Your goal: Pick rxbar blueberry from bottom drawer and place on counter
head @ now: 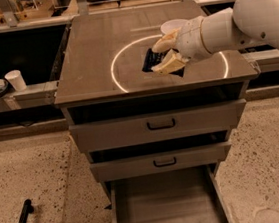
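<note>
Pincer: the pincer (pixel 162 56) sits at upper centre-right of the frame, over the counter, its pale fingers (pixel 170 64) closed on the rxbar blueberry so the bar cannot drop before it is set down.

Rxbar blueberry: the rxbar blueberry (pixel 151 60) shows as a dark slab between the fingers, tilted, low over the counter inside the bright circle (whether its lower edge touches the surface cannot be told).

Counter: the counter (pixel 98 58) is the desk top of the cabinet, and the circle on it likely marks the drop zone, while the arm reaches in from the right edge of the frame.

Bottom drawer: the bottom drawer (pixel 165 206), at lower centre, stands pulled out with a bare board floor, open because the bar had to be lifted from it.

Bowl: a white bowl (pixel 172 26) rests just behind the pincer, so the bar is held in front of it rather than over it.

Stage: by appearance the carry is still going on; release is yet to come.
</note>
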You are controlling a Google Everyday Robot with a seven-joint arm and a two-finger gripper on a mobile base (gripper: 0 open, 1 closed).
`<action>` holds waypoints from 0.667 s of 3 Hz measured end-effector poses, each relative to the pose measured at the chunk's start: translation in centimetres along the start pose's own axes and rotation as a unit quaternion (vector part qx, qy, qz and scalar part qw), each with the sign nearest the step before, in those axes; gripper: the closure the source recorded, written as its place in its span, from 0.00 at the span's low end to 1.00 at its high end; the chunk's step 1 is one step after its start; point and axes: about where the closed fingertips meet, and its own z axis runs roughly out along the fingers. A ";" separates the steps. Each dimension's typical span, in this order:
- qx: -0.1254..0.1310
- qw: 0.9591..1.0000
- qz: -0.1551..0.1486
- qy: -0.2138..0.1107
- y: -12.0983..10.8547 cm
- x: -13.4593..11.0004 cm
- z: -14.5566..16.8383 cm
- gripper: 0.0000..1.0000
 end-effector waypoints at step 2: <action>0.125 0.985 0.110 0.033 -5.8 3.4 -4.0 1.00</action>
